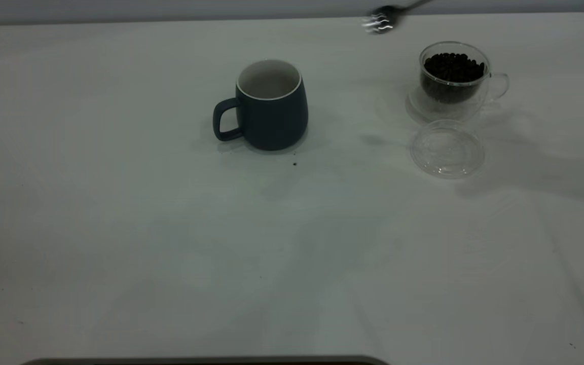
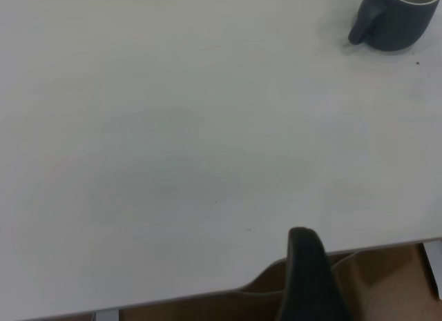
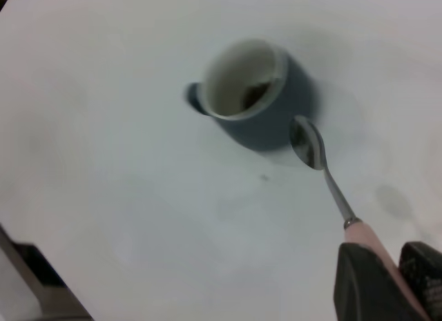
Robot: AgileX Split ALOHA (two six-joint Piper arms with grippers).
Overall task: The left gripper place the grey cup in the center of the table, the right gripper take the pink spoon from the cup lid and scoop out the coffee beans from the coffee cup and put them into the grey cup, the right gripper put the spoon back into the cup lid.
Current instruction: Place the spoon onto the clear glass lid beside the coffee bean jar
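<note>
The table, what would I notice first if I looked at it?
Probably the grey cup standing upright mid-table, with a few coffee beans already inside. To its right, the glass coffee cup is full of dark beans, its clear lid lying in front. The right gripper holds the pink spoon above the table.

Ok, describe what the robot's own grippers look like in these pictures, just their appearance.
Little of either shows. The left gripper appears in its wrist view as one dark, matte, smooth finger with a rounded tip; no cables or markings are visible. The right gripper shows two dark fingers in its wrist view, one smooth, the other with a textured, knurled-looking surface. The arms themselves are out of sight.
</note>
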